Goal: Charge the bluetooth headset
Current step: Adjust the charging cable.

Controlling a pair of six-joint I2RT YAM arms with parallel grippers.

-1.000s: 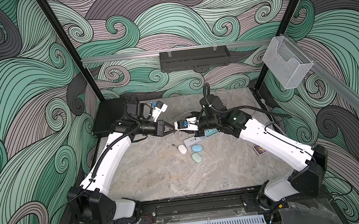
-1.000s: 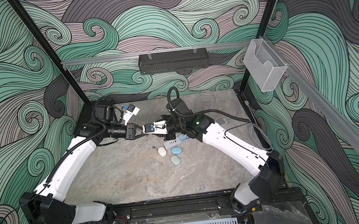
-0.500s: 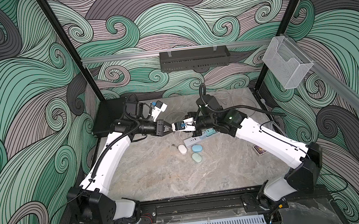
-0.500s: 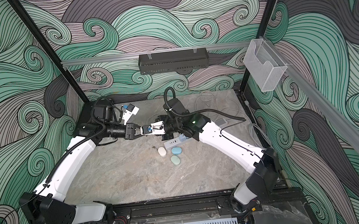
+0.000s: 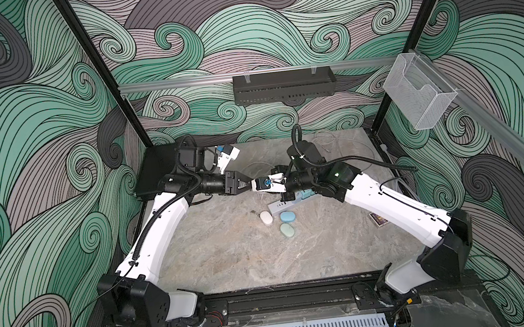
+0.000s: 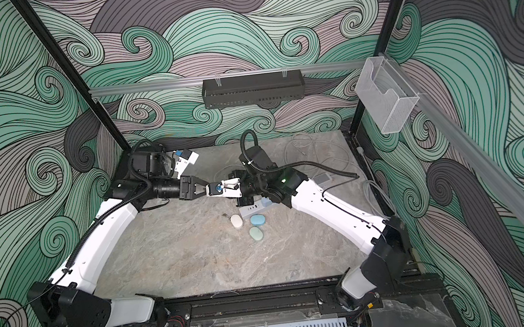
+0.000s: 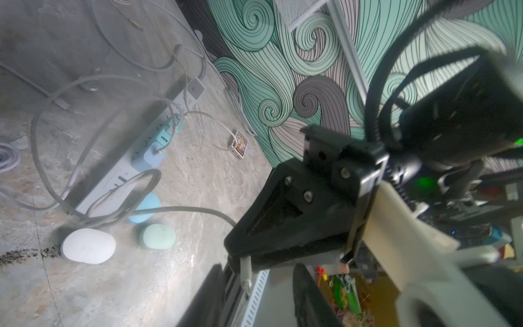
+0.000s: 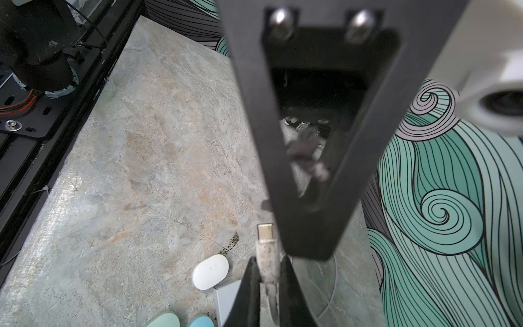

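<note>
Above the table's back middle my two grippers meet tip to tip. My right gripper (image 8: 267,263) is shut on the grey charging cable plug (image 8: 266,240), whose metal tip sticks out past its fingers. My left gripper (image 7: 257,273) is open, its fingers spread on either side of that plug (image 7: 245,269). In both top views the left gripper (image 5: 247,186) faces the right gripper (image 5: 258,185). On the table below lie three oval bluetooth headset cases: white (image 5: 266,218), blue (image 5: 287,216) and green (image 5: 287,230). All three are shut.
A white power strip (image 5: 280,205) with blue adapters plugged in lies just behind the cases, under the right arm. Loose grey cables (image 7: 85,85) loop across the back of the table. A small card (image 5: 377,219) lies at the right. A black tray (image 5: 283,85) hangs on the back wall.
The right gripper stayed by the left gripper and shut on the cable plug. The left gripper, shut on the plug before, has opened and let it go.
</note>
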